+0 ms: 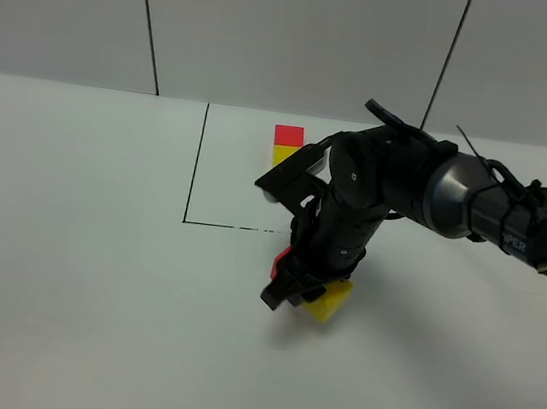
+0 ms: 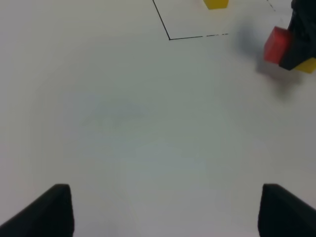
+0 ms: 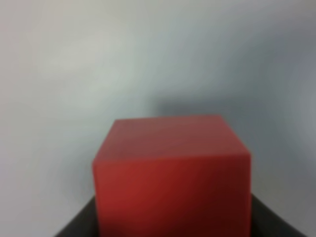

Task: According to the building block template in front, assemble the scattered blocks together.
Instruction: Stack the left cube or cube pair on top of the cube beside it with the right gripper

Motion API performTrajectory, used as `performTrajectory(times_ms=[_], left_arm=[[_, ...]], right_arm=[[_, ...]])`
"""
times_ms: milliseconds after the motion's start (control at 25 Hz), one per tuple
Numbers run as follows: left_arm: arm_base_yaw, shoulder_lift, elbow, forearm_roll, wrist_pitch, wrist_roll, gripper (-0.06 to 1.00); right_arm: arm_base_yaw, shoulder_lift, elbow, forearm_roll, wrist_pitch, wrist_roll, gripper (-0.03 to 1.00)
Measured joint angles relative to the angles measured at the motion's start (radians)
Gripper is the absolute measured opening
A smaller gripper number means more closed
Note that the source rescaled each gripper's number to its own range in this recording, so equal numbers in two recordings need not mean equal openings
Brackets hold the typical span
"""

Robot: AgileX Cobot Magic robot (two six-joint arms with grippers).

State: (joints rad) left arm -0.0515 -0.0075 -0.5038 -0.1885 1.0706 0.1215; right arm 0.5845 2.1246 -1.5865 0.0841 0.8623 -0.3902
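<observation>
Even, bright, diffuse light fills all three views, with no glare on the white table (image 1: 63, 268). A faint soft shadow lies under the right arm (image 1: 427, 189). The right wrist view is heavily blurred; the red cube (image 3: 172, 175) fills its lower middle, out of focus. The left wrist view is slightly soft.

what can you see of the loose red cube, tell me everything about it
The red cube is a plain matte block with flat faces and sharp edges, no markings, and looks like painted wood or plastic. The right gripper is shut on it, its dark fingers flanking the cube's sides. It is in front of the black outline, outside it, right beside the yellow cube. It is lifted off the white table.
</observation>
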Motion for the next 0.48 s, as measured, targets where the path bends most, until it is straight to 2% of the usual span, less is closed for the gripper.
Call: performTrajectory(times_ms=[160, 240, 320, 480], left_arm=[[0.000, 0.000, 0.000, 0.000, 0.000, 0.000, 0.68], [0.000, 0.000, 0.000, 0.000, 0.000, 0.000, 0.68], [0.000, 0.000, 0.000, 0.000, 0.000, 0.000, 0.68], [0.000, 0.000, 0.000, 0.000, 0.000, 0.000, 0.68]], right_arm=[[0.009, -0.016, 0.000, -0.001, -0.019, 0.476, 0.01], [0.012, -0.016, 0.000, -0.002, -0.037, 0.652, 0.01], [0.019, -0.016, 0.000, -0.004, -0.063, 0.780, 0.01], [0.032, -0.014, 0.000, -0.003, -0.096, 0.910, 0.01]])
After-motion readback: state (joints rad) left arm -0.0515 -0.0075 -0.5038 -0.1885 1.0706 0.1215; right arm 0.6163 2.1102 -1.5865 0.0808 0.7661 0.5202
